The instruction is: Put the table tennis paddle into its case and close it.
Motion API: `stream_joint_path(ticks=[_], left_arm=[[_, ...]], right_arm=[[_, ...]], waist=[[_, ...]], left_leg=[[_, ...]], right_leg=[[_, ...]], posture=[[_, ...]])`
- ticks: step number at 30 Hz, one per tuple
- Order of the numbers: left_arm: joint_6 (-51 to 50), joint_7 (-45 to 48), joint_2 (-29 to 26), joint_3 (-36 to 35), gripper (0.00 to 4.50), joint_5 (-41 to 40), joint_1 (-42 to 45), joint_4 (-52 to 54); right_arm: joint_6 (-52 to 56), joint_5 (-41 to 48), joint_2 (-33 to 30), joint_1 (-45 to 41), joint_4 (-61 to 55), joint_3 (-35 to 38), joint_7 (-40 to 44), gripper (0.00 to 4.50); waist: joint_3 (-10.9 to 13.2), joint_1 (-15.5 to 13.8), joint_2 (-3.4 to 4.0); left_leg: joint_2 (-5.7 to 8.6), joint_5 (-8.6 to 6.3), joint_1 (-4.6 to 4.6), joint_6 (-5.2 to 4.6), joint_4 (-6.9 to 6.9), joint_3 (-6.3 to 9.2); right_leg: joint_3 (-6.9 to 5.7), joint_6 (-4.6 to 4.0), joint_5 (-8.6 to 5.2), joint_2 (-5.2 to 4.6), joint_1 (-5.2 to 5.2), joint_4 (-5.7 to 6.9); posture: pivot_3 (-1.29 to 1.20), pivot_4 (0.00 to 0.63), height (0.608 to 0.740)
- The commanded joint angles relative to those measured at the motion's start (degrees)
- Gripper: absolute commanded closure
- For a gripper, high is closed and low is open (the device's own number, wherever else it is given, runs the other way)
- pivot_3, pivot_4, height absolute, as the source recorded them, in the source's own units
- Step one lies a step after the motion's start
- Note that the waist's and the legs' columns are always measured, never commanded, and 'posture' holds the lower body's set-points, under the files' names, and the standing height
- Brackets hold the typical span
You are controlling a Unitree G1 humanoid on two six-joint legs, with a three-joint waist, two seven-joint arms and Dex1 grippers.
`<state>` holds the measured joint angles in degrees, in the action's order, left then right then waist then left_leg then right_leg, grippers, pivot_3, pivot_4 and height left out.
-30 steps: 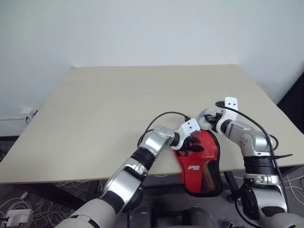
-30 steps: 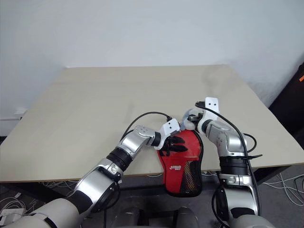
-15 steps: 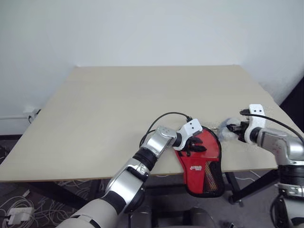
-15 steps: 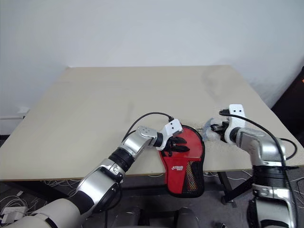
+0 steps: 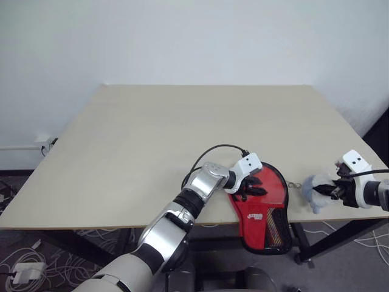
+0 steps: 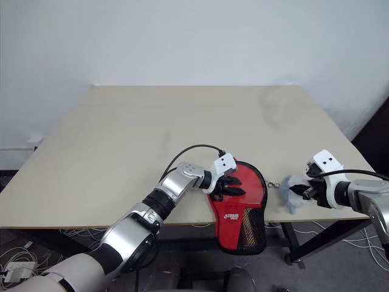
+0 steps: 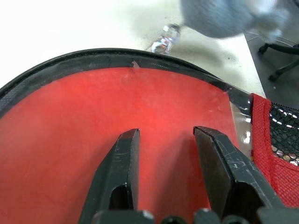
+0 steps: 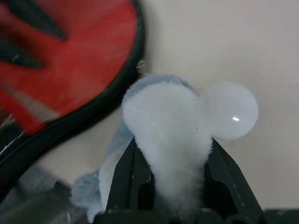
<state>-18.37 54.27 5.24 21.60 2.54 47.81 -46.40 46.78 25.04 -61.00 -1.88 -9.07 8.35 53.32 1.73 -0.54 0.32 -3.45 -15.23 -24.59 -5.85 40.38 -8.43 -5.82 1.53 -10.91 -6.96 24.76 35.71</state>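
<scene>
The red case [image 5: 267, 198] lies at the table's front edge, its black mesh pocket end [image 6: 249, 228] hanging over the edge. My left gripper [image 5: 246, 185] rests on the round red part, its fingers [image 7: 124, 158] partly closed on the fabric [image 7: 70, 116]. To the right, my right gripper [image 6: 301, 191] is shut on a whitish-grey fluffy tuft [image 8: 168, 116] with a small pale ball [image 8: 229, 112] beside it. A short metal chain [image 6: 271, 184] lies between the tuft and the case's black-piped rim [image 8: 93, 107]. The table tennis paddle is hidden.
The beige table [image 5: 152, 140] stretches wide behind the case toward a white wall. Its front edge runs just under both grippers, and the right edge is near my right gripper. Cables [image 5: 24, 267] lie on the floor at the left.
My right gripper has swung with the fluffy tuft from the case's far rim out to the right and toward the table's front edge. The left gripper stays on the case.
</scene>
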Motion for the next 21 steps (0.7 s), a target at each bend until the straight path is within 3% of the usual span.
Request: stream_joint_path(ticks=[1, 10, 21], left_arm=[[-1.7, -0.4, -1.1, 1.4, 2.61, 2.2, -1.2, -4.3], [-1.0, -0.7, -0.4, 1.2, 2.61, 2.2, -0.7, -5.7], [-0.2, -0.9, 0.1, 1.0, 2.61, 2.2, -0.1, -6.9]], right_arm=[[-4.6, 0.4, -3.0, 4.3, -4.5, 4.0, 5.5, 3.91], [-12.4, -0.6, -5.1, 19.2, -11.9, 7.7, 15.1, 3.91], [-24.9, -8.7, -8.9, 32.1, -9.9, 7.9, 21.8, 3.91]], waist=[[0.0, 0.0, -0.03], [0.1, 0.0, -0.23], [0.1, 0.0, -0.25]], left_leg=[[0.0, -0.01, 0.03, 0.01, 0.0, 0.02], [0.01, -0.08, 0.07, 0.06, 0.11, 0.32], [0.18, -0.1, 0.04, 0.08, 0.17, 0.71]], right_leg=[[-0.01, 0.01, 0.0, 0.0, -0.04, -0.01], [-0.31, 0.06, -0.05, -0.05, -0.28, -0.07], [-0.62, 0.19, -0.15, -0.21, -0.49, -0.11]], posture=[[0.0, 0.0, 0.724], [0.0, 0.0, 0.724], [0.0, 0.0, 0.724]])
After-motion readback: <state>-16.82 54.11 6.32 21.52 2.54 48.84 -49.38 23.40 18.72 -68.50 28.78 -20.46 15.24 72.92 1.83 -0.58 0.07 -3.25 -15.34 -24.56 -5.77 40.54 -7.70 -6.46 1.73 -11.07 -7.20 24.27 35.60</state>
